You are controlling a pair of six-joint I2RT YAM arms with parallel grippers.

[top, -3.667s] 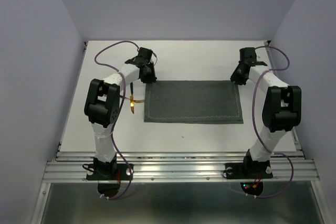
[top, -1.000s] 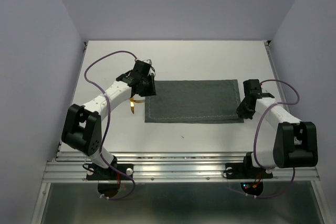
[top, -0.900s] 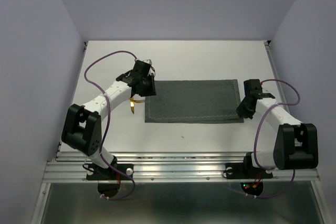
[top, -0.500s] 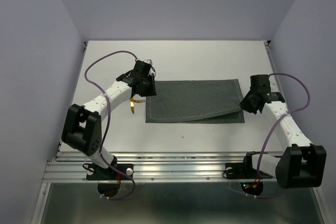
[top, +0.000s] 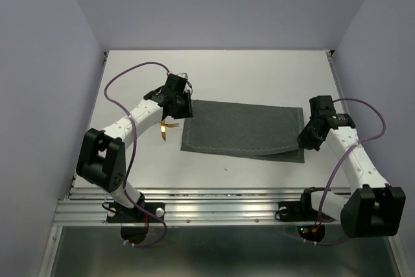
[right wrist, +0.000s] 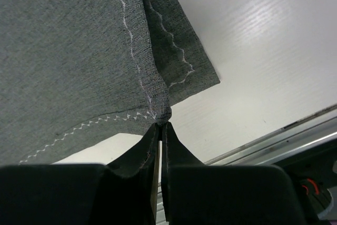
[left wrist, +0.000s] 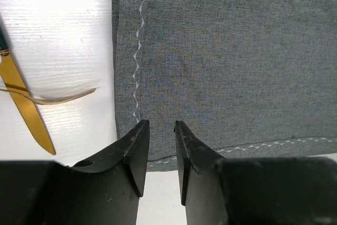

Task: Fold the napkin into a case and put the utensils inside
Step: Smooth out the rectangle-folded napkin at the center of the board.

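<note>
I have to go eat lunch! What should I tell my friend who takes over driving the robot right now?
Left end effector: open, jaws a little apart above the napkin's far left corner, holding nothing.
Right end effector: shut on the napkin's near right corner, which is raised off the layer beneath.
Utensils: lying just left of the napkin, outside it.
Done: one corner gripped.
Left: finish the folding, then slip the utensils inside.

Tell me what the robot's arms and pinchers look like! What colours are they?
The left arm and right arm are white tubes with chunky black joints. Purple cables loop along each. The left gripper and right gripper have black, wedge-shaped fingers.
</note>
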